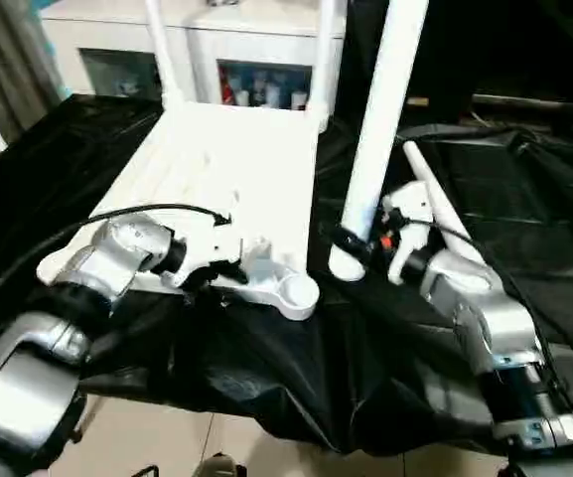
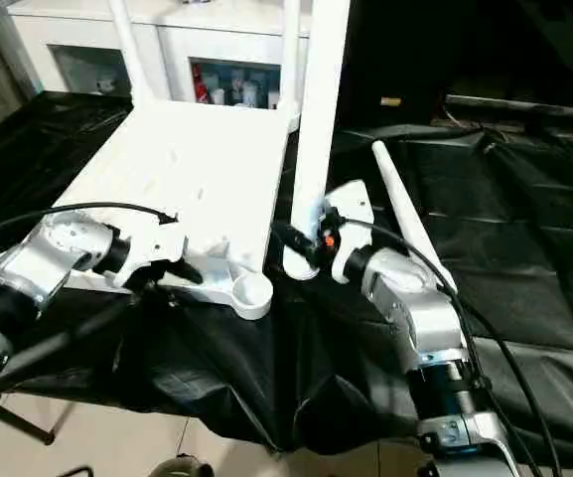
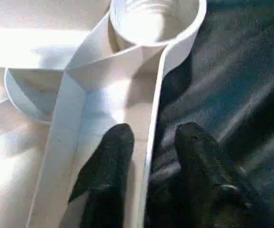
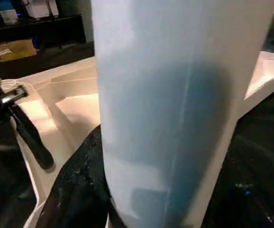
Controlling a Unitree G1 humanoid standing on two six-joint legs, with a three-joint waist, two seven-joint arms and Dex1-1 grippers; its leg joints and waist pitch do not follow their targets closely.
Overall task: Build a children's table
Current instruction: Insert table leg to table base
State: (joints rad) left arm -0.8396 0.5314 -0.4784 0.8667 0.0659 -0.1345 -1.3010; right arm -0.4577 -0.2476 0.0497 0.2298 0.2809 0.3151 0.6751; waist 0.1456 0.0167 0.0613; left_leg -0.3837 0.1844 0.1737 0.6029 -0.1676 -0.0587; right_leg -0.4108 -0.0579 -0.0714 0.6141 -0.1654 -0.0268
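Black sheeting [image 1: 524, 199] covering the bench, cabinet [image 1: 117, 40] standing far left. Left gripper [image 3: 148, 156] straddling the rim of the upturned tabletop [image 1: 236, 169] at its near edge. Right gripper [image 2: 301, 243] clamping an upright leg [image 1: 380, 129] just right of the tabletop.

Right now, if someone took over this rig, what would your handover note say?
Left hand: fingers straddle the rim of the upturned table top, near the empty corner socket.
Right hand: shut on an upright leg, low down, its foot beside that socket.
Done: two far legs stand in the top.
Left: seat the held leg, then the spare leg lying on the black sheet.
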